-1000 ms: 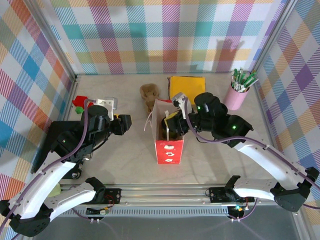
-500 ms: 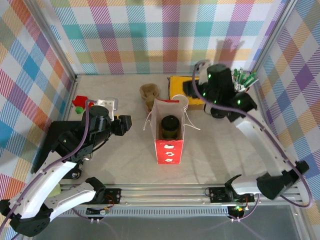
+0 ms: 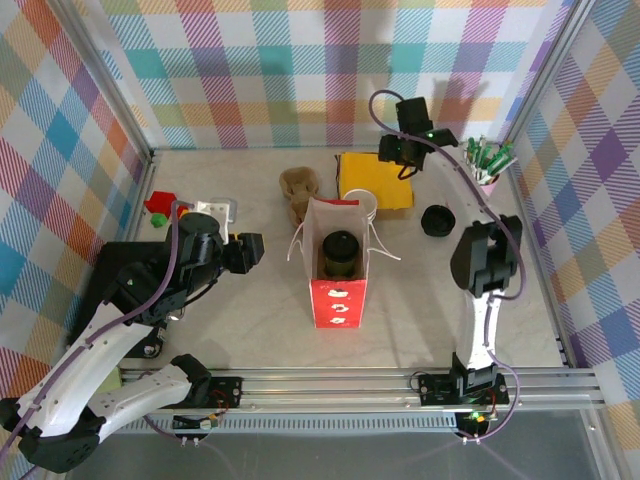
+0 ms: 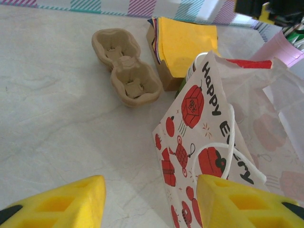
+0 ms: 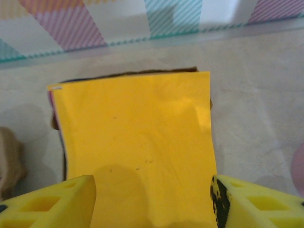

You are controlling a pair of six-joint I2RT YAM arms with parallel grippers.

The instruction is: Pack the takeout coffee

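Coffee: the takeout coffee stands upright inside the gift bag at mid-worktop. I see its dark top; the paper hides only the lower part of its walls.
Right fingers: spread and empty, hanging over the yellow napkin stack by the far edge, well apart from the bag.
Left fingers: parted, holding nothing, in the air off the bag's left side, clear of it.
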